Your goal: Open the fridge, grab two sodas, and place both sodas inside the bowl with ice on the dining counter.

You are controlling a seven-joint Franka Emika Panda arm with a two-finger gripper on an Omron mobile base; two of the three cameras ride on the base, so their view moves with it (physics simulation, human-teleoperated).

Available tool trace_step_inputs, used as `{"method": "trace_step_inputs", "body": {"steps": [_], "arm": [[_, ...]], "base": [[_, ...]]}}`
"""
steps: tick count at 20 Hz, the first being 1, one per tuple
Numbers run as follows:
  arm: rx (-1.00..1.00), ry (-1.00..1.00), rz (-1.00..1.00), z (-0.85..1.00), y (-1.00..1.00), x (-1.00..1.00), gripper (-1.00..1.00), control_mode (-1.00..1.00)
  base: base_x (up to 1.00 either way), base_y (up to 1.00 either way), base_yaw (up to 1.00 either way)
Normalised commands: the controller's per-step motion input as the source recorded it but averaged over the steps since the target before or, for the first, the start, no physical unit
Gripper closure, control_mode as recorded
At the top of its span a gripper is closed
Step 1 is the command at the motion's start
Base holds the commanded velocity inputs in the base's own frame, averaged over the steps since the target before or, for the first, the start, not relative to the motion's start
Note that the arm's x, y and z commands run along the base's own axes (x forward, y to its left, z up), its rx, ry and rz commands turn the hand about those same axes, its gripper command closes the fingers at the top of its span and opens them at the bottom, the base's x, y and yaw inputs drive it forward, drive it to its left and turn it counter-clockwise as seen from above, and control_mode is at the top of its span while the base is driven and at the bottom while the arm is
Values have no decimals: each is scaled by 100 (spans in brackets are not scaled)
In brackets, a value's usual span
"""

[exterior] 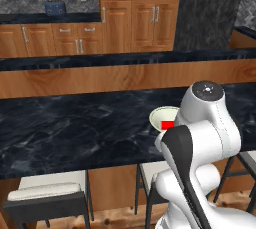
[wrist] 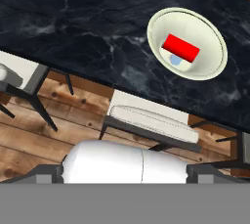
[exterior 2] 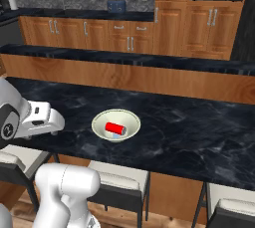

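White arm at lower right of the left base view, hiding part of the cream bowl (exterior: 161,115) with a red can (exterior: 167,124) inside, on the black marbled tabletop (exterior: 75,128); stools (exterior: 47,193) below.

Right base view: end effector (exterior 2: 59,121) at left edge over the tabletop, apart from the bowl at centre; can lying on pale blue ice (exterior 2: 117,135).

Hand view: bowl at upper right, can inside; end effector spread wide, holding nothing.
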Motion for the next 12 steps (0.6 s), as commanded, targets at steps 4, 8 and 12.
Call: {"method": "trace_step_inputs", "body": {"steps": [4, 8, 12], "arm": [[8, -4, -26, -1, -8, -100, -100, -100], [10, -10, -7, 0, -38, -84, -100, -100], [5, -18, 1, 0, -51, -39, -100, -100]], "base": [[0, 0, 0], [0, 0, 0], [0, 0, 0]]}}
